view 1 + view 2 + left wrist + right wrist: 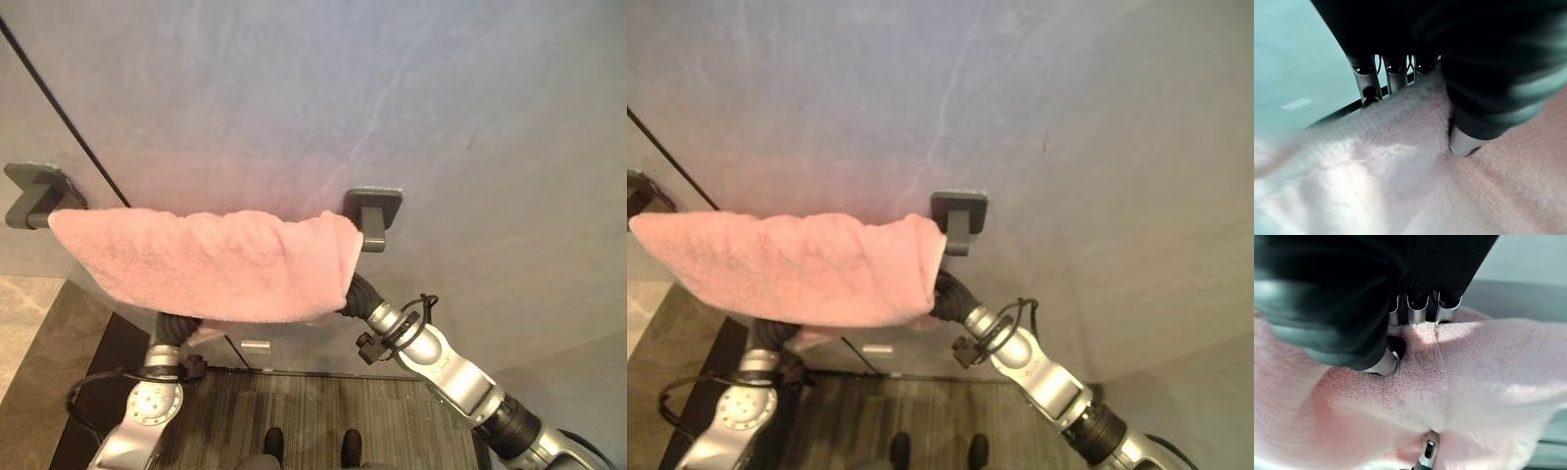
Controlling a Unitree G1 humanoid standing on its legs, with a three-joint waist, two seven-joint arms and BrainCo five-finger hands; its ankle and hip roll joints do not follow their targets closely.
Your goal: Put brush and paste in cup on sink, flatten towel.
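A pink towel (216, 264) hangs bunched over a grey wall rail, between its left bracket (34, 193) and right bracket (372, 212). My left hand (176, 328) reaches up under the towel's lower left edge. In the left wrist view its thumb (1464, 142) presses the cloth (1400, 171) against the fingers (1365, 78) behind it. My right hand (360, 296) goes in under the towel's right end. In the right wrist view its thumb (1382, 363) and fingers (1418, 308) pinch a fold of towel (1464, 372).
The grey-blue wall (392, 98) stands right behind the rail. Below lie a dark ribbed mat (313, 411) and pale floor tiles (24, 313) at the left. A small silver fitting (255, 345) sits low on the wall.
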